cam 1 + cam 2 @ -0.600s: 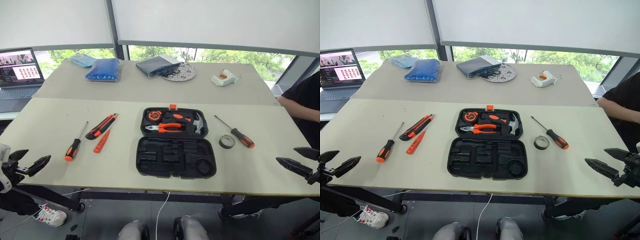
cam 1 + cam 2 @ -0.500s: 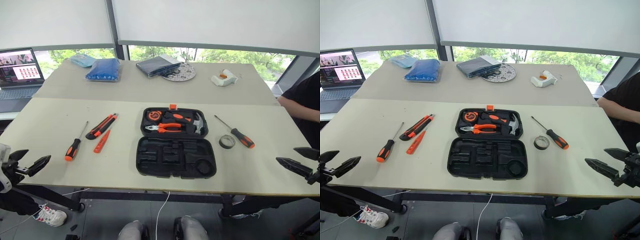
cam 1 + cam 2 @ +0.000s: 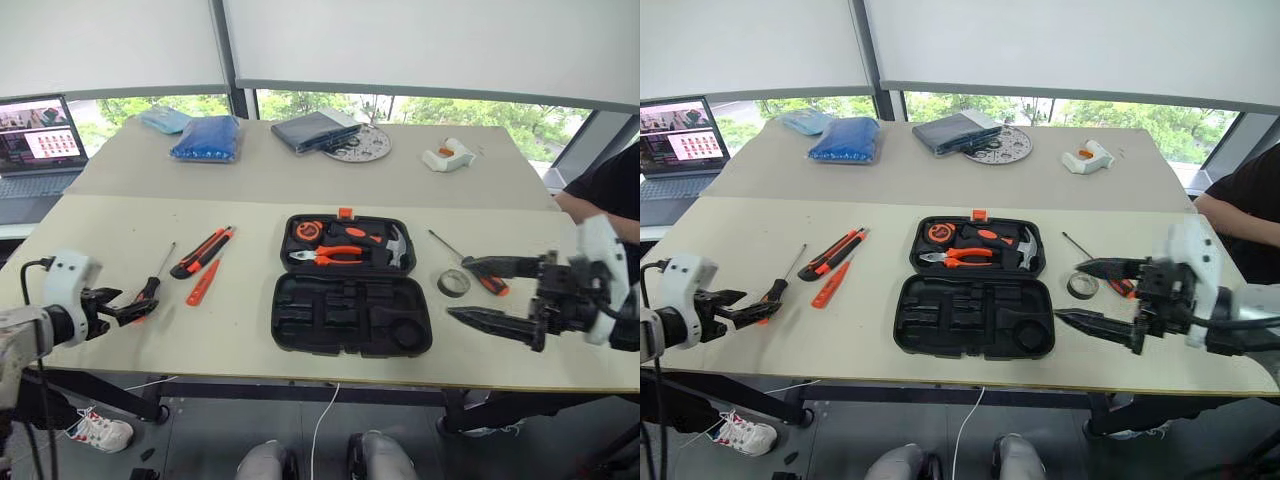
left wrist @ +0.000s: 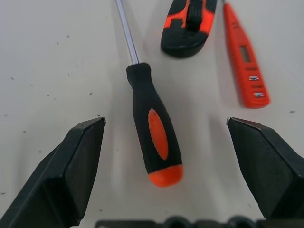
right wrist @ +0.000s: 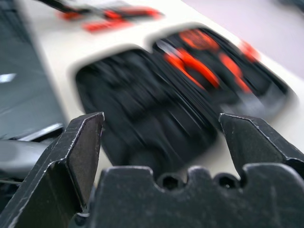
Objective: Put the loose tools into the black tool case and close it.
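— Black fingers on the left: how does that gripper (image 3: pixel 128 311) sit?
— It reaches in low from the worktop's (image 3: pixel 250 185) near left edge, spread wide and holding nothing. The left wrist view looks between its fingers at the left screwdriver (image 4: pixel 154 127), whose handle lies on the worktop between the two tips, touching neither. The utility knife (image 3: pixel 203 252) and the slim orange voltage tester (image 3: pixel 203 283) lie just past it.
— And the right gripper (image 3: pixel 482 291)?
— It hovers, pointing toward the black tool case (image 3: pixel 352 287), fingers wide apart and empty. The tape roll (image 3: pixel 453 283) and the right screwdriver (image 3: pixel 476 268) lie near its tips. The case lies open mid-worktop, pliers (image 3: pixel 330 255) and hammer (image 3: pixel 397 245) in the far half
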